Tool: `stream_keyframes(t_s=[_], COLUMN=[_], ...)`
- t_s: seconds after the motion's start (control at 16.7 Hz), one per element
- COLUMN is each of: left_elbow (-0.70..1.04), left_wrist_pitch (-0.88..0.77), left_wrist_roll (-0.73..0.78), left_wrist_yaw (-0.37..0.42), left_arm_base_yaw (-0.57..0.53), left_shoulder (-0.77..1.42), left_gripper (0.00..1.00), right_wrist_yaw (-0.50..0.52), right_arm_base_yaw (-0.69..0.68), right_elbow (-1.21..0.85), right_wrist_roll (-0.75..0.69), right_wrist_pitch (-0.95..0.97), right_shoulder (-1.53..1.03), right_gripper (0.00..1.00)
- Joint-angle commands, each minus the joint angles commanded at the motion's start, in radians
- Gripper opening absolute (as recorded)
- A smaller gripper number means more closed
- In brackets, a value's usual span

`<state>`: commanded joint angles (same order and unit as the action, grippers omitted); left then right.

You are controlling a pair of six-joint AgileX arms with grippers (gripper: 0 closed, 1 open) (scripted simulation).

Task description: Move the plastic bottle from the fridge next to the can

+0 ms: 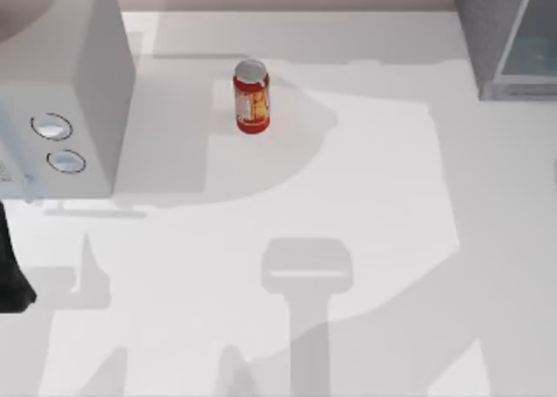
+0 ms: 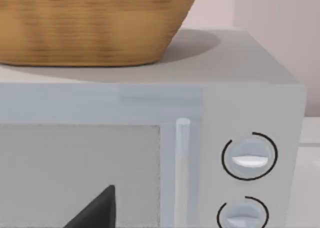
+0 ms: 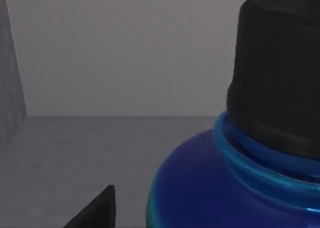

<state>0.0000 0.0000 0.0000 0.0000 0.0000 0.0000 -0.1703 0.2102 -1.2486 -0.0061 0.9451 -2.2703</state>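
One right claw [image 3: 90, 210] close beside plastic bottle [image 3: 240, 188] inside grey fridge [image 1: 509, 40], ready to grab; grip unclear. Can [image 1: 251, 97] waiting on worktop [image 1: 365, 240].

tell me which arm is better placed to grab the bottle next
Right. Its wrist view looks close-up at the plastic bottle inside the grey fridge, at the table's right. The left wrist view faces the white box with two dials, across the table from the fridge.
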Motion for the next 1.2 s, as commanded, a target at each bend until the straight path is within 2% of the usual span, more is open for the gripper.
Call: stream_keyframes(t_s=[0.18, 0.96, 1.2], left_elbow=[0.0, 0.0, 0.0], left_wrist_pitch=[0.0, 0.0, 0.0], left_wrist_roll=[0.0, 0.0, 0.0], left_wrist_yaw=[0.0, 0.0, 0.0], left_arm_base_yaw=[0.0, 0.0, 0.0], left_shoulder=[0.0, 0.0, 0.0], left_gripper=[1.0, 1.0, 1.0], right_wrist_yaw=[0.0, 0.0, 0.0], right_arm_base_yaw=[0.0, 0.0, 0.0], right_elbow=[0.0, 0.0, 0.0], right_wrist_roll=[0.0, 0.0, 0.0], right_wrist_pitch=[0.0, 0.0, 0.0], right_shoulder=[0.0, 0.0, 0.0], right_gripper=[1.0, 0.02, 0.0])
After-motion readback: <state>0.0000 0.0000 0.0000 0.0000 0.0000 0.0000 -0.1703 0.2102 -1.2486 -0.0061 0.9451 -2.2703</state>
